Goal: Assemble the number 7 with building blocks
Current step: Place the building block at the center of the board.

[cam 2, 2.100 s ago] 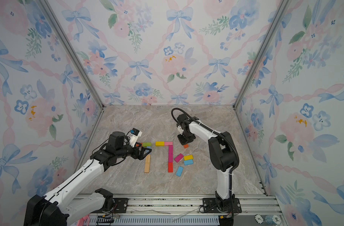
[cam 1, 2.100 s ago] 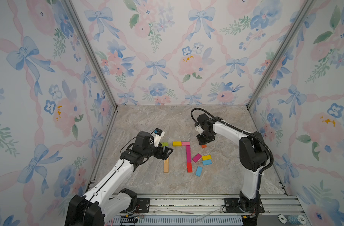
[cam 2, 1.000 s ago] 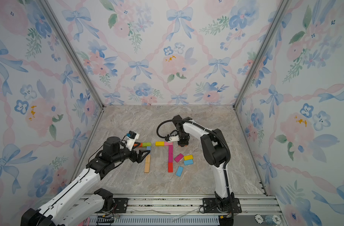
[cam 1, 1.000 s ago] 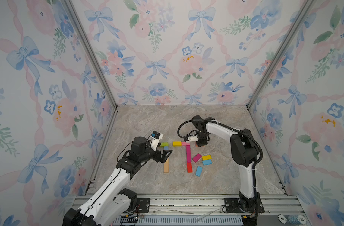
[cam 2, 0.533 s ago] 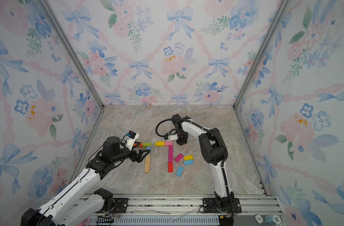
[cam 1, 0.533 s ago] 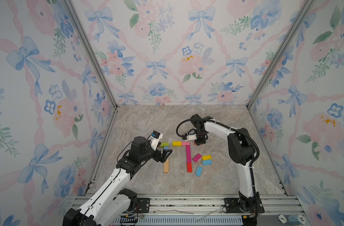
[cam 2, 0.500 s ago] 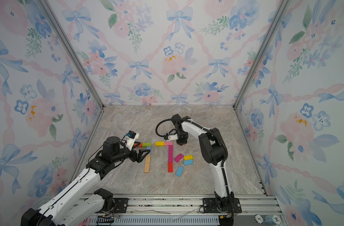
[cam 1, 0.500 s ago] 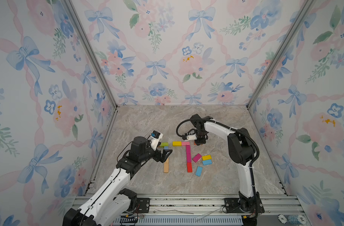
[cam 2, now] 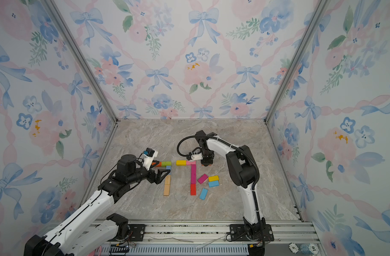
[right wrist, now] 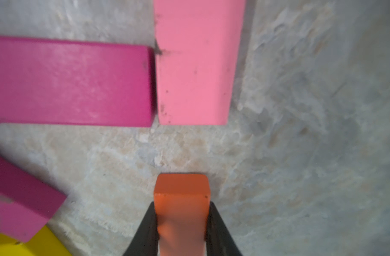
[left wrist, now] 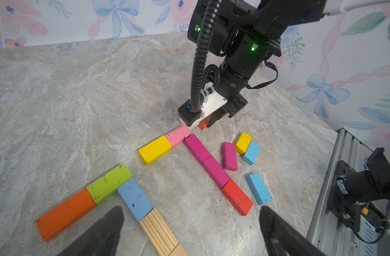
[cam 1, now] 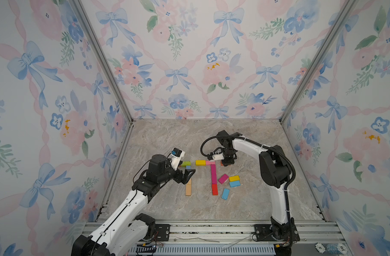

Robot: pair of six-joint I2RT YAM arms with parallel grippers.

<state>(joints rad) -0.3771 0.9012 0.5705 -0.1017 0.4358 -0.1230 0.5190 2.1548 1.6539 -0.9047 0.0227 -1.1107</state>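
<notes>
Two groups of building blocks lie flat on the marble table. One runs orange (left wrist: 65,212), green (left wrist: 109,182), blue (left wrist: 135,199), then plain wood (left wrist: 158,232). The other runs yellow (cam 1: 200,162), pink (right wrist: 196,66), a magenta column (cam 1: 213,174) and red (cam 1: 214,189). My right gripper (right wrist: 181,221) is shut on a small orange block (right wrist: 181,199), low over the table just right of the pink block, a small gap apart. My left gripper (left wrist: 190,210) stands wide open over the blue and wood blocks, holding nothing.
Loose magenta (cam 1: 223,178), yellow (cam 1: 234,178) and two light blue blocks (cam 1: 234,183) (cam 1: 225,193) lie right of the magenta column. Flowered walls close three sides. A metal rail (cam 1: 211,230) runs along the front edge, with poker chips (cam 1: 329,247) at its right end.
My right arm turned its wrist with the orange block and came down beside the pink block. The left arm drew back a little. Over the last half second nothing moves.
</notes>
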